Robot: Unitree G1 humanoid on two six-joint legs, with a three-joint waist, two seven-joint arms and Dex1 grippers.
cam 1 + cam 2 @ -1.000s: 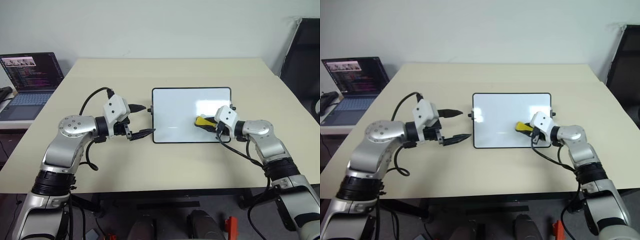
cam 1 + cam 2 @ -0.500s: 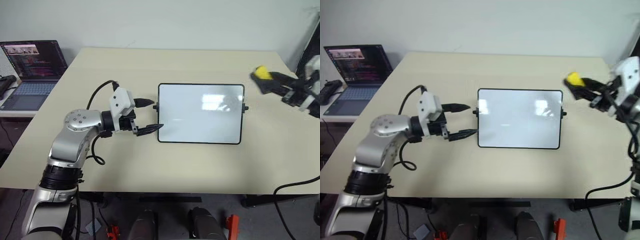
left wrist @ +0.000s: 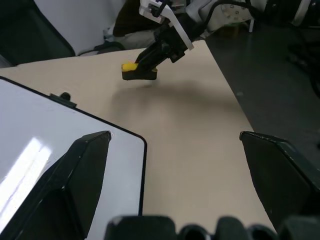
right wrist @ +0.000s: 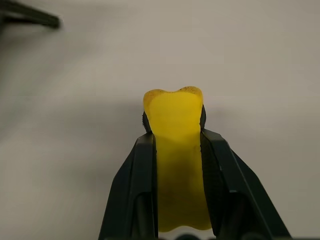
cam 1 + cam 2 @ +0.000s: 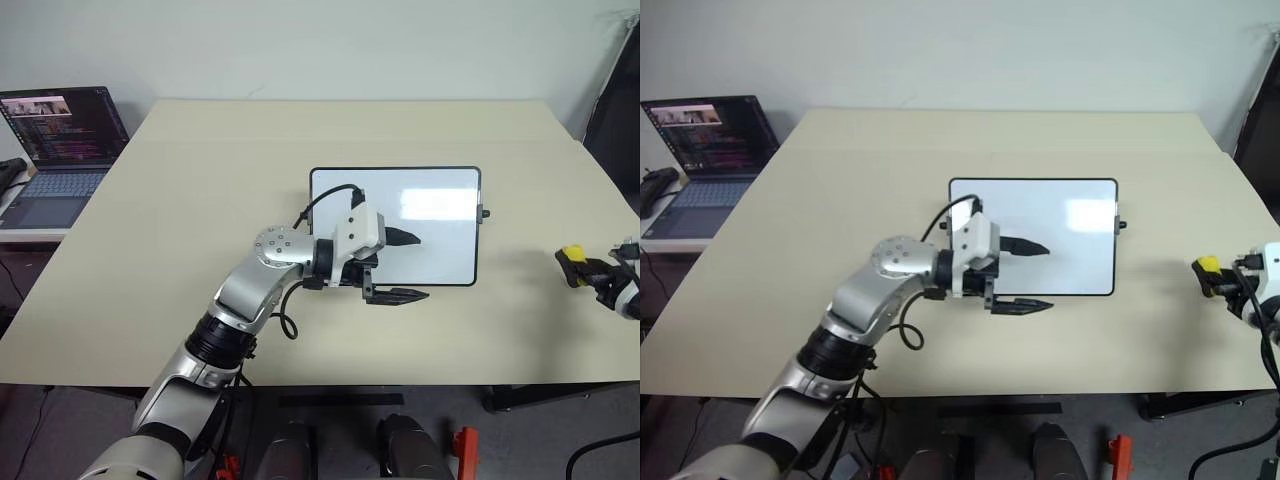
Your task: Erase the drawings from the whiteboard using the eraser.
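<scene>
You see the right arm cut off by the picture's right edge, so just the right gripper and the eraser in its jaws show there. The left gripper and its wrist cover the near left part of the whiteboard, so you cannot tell whether any marks lie under them. The laptop at the far left is cut by the edge, and its screen text is too small for you to read. In the right wrist view, the eraser's near end is in plain view between the jaws.
</scene>
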